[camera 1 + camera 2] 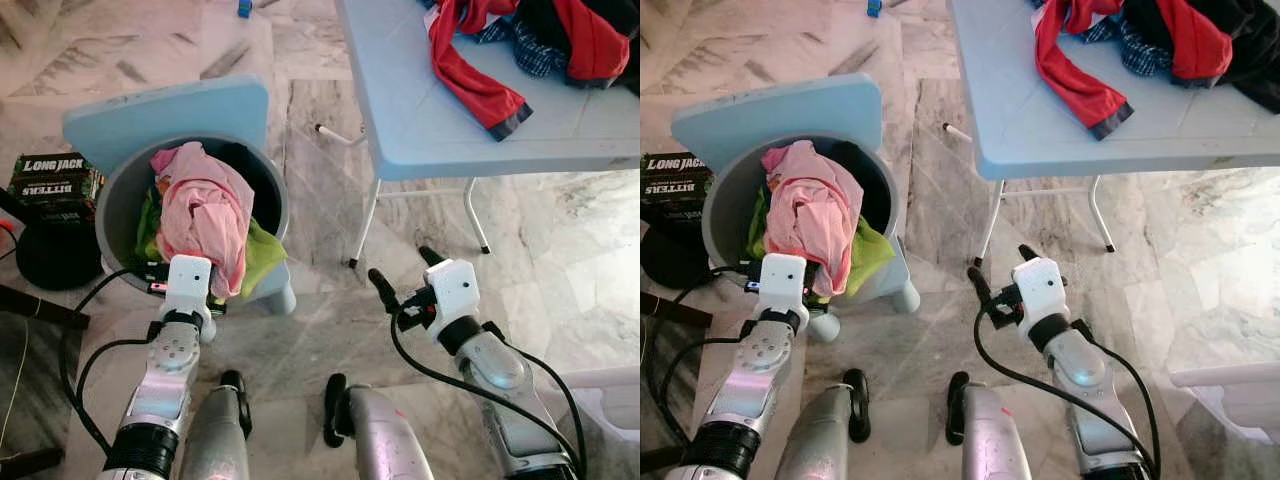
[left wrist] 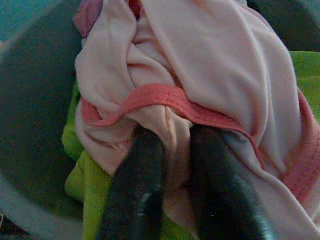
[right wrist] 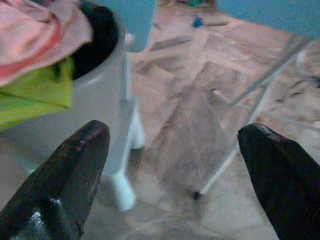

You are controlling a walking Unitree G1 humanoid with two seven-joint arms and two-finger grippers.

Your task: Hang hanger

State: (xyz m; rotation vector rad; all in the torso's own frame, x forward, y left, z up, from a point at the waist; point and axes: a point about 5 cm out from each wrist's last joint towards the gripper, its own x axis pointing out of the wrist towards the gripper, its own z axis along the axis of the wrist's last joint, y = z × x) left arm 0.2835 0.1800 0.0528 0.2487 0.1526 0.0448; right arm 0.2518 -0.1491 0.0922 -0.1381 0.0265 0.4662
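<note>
Left wrist view: your left gripper (image 2: 172, 165) pinches a fold of the pink garment (image 1: 205, 215) heaped in the grey bucket (image 1: 118, 195); lift straight up. Your right gripper (image 3: 172, 175) hangs spread wide. No hanger visible.

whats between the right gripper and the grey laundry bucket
Bare marble floor, seen in the left eye view. The right gripper hangs open over it, apart from the grey bucket, while the left gripper pinches the pink garment inside.
</note>
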